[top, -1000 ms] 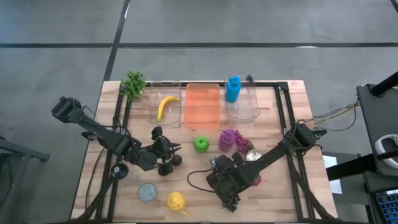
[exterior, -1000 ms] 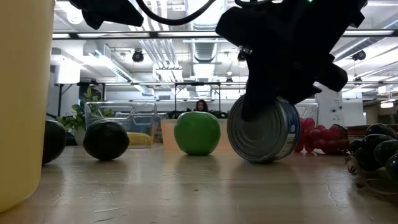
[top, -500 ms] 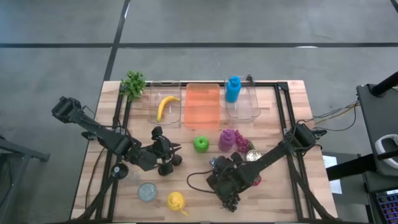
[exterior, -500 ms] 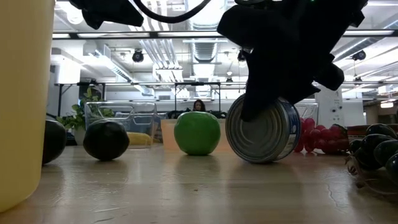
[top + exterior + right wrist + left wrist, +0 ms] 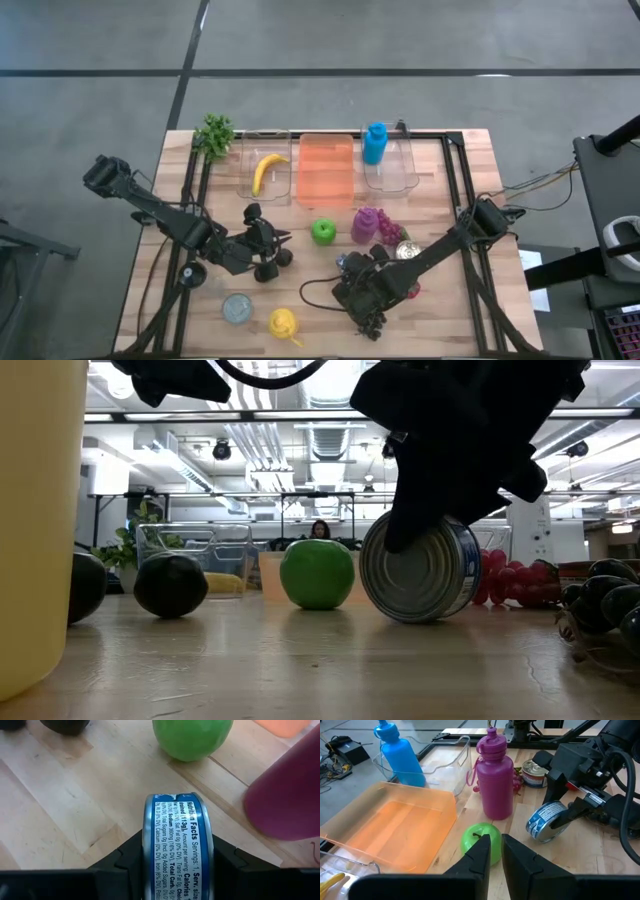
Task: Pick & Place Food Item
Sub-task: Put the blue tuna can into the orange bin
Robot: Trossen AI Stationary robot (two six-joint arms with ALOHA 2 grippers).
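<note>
A tin can with a blue label [image 5: 547,820] stands on its edge near the table's middle, with my right gripper [image 5: 177,857] shut on it; the high view shows that gripper [image 5: 352,286] hiding the can. A green apple [image 5: 322,232] and a purple bottle [image 5: 364,226] stand just beyond it. My left gripper [image 5: 495,851] hovers shut to the left [image 5: 272,250], pointing at the apple and holding nothing. My right gripper pinches the can between its two fingers [image 5: 131,856], one on each flat end [image 5: 148,851]. The labelled round side faces up toward the wrist. The fingers slant down from the table's right. The can's lower edge [image 5: 415,616] seems to rest on the table.
At the far edge stand a clear bin with a banana [image 5: 266,172], an orange bin [image 5: 325,170] and a clear bin with a blue bottle [image 5: 375,143]. Red grapes [image 5: 390,230], a second can [image 5: 407,250], dark avocados [image 5: 170,585], dark grapes [image 5: 372,322] and a yellow item [image 5: 284,323] lie around.
My right gripper has rolled a little about its own line, and the can has tipped slightly with it, its lower edge staying at the table.
</note>
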